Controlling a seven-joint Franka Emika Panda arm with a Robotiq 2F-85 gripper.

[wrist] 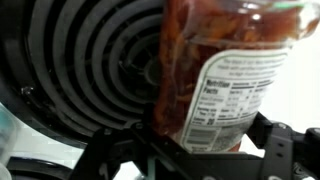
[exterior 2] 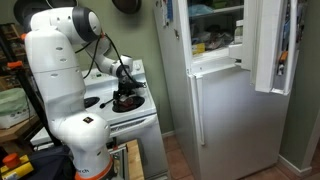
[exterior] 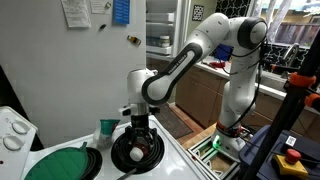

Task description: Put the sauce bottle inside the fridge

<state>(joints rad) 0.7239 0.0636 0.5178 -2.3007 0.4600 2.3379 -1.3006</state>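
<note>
Exterior views, both: fridge [exterior: 50, 60] [exterior 2: 225, 110], tall, white. Its flat side carries paper notes [exterior: 75, 12] and a blue card [exterior: 120, 10]. The upper door [exterior 2: 272, 45] stands open, showing loaded shelves; the lower door is closed.

Robot arm [exterior: 225, 60] [exterior 2: 55, 70], white, base on a raised frame beside the stove, reaching over and down to the worktop.

Stove [exterior: 15, 130] [exterior 2: 125, 125], white, with knobs along one edge of the worktop. It stands just beside the fridge.

Burner [exterior: 125, 160] [wrist: 90, 70], black coil, on the half of the worktop away from the knobbed edge, directly beneath the gripper [exterior: 138, 135] [exterior 2: 125, 93] [wrist: 205, 150].

Green disc [exterior: 60, 165], flat and round, beside the burner on the side toward the knobbed edge.

Cup-like container [exterior: 105, 128], green and white, upright near the worktop edge closest to the fridge, just beside the gripper.

Sauce bottle [wrist: 225, 70], red-brown contents with a pale printed nutrition label. It fills the centre of the wrist view over the burner coil and is outside the fridge. It can be made out in both exterior views.

Jaws: black, one on each side of the bottle's lower part, clamped against it.
</note>
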